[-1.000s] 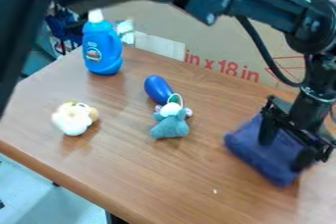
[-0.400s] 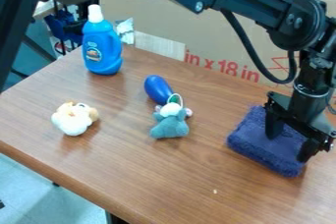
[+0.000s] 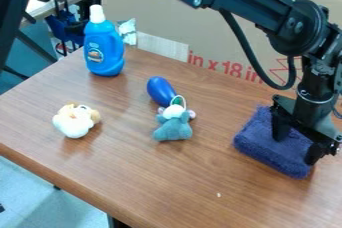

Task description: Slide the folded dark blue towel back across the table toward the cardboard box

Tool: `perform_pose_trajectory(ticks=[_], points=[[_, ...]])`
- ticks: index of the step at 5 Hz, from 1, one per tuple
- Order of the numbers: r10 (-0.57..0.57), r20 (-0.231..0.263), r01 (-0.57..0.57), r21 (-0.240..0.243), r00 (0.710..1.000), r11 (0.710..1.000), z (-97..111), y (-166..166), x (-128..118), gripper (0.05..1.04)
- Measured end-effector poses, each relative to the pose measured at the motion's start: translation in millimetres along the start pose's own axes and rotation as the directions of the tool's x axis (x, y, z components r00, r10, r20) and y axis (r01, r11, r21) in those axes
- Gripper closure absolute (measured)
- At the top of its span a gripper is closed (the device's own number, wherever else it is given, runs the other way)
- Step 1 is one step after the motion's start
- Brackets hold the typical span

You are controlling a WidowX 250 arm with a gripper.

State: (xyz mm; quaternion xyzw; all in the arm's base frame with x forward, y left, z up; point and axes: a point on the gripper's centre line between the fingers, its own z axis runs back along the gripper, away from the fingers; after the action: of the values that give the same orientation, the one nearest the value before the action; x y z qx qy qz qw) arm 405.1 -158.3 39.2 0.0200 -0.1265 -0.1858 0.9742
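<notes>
At the right of the camera view the black gripper (image 3: 296, 147) hangs down over a dark blue fluffy cloth (image 3: 262, 148). Its two fingers stand wide apart, with part of the cloth between and below them. One finger is above the cloth's middle, the other by its right edge; whether they touch it I cannot tell. The cloth lies as a thick, roughly square pad. Left of it, mid-table, sits a grey-blue plush toy (image 3: 174, 128) with a white top, and a blue rounded object (image 3: 160, 91) lies just behind it.
A cream and white plush toy (image 3: 75, 121) sits on the left of the wooden table (image 3: 167, 182). An upright blue bottle with a white cap (image 3: 103, 49) stands at the back left. A large cardboard box (image 3: 180, 22) stands behind the table.
The cloth has shifted up and slightly to the right in the view, and lies flatter than at first. The arm has shifted a little up in the view, its fingers remaining over the cloth.
</notes>
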Motion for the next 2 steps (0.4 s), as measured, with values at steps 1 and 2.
perform_pose_trajectory(ticks=[1,2], points=[[-0.015,0.090,0.010,0.057,0.996,0.998,-0.2,8.7,11.5,0.082],[-0.032,0.131,0.017,0.110,0.991,0.994,6.2,19.0,27.8,0.082]])
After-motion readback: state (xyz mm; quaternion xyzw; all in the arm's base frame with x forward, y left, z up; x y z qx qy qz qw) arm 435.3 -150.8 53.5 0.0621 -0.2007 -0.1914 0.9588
